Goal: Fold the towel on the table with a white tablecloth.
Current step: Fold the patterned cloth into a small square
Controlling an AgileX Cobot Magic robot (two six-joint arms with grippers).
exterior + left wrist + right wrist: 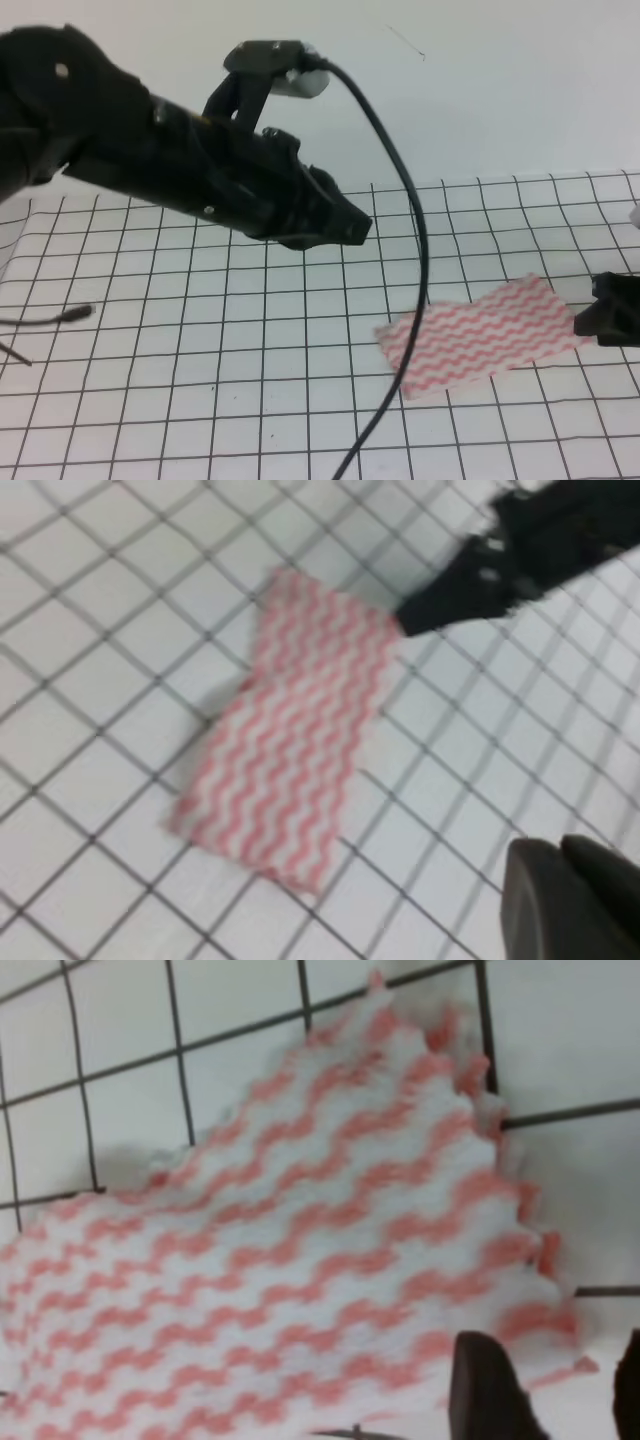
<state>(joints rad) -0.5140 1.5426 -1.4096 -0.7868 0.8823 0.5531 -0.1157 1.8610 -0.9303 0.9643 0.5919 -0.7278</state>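
Exterior high, thin wavy-striped towel (480,338), gridded white tablecloth (200,340)

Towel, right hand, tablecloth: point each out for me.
towel (480,340): exterior high view, middle of the striped cloth.
right hand (578,322): exterior high view, tip at the towel's edge.
tablecloth (200,380): exterior high view, bare grid.

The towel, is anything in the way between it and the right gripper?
Nothing visible is. The right gripper sits right at the towel's right edge on the white tablecloth, with no object between them. The cable hanging from the left arm crosses near the towel's other end.
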